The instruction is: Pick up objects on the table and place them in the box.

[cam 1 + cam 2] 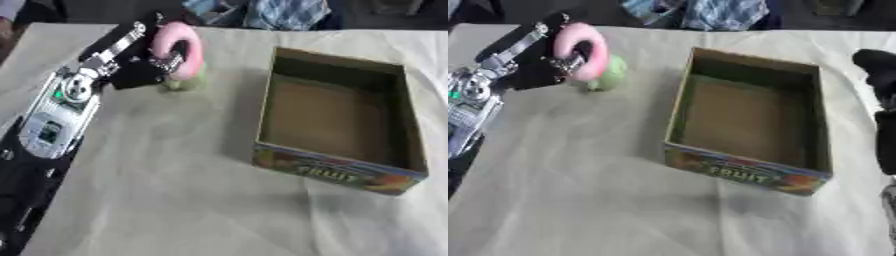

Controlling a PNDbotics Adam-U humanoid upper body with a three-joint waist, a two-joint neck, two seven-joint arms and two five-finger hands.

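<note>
The cardboard box (350, 172) is sitting open on the cloth-covered table (175, 200), its front wall printed with bright fruit colours and its inside showing only a bare brown floor. To the left of the box, toward its far corner, the left hand (171, 62) is curling its fingers round a pink ring-shaped object (179, 42), holding it upright. A small green object (185, 82) is lying beneath the ring, well clear of it. Right of the box, the right hand (877, 65) is showing only as a dark shape at the picture's edge, and whether its fingers are open cannot be told
</note>
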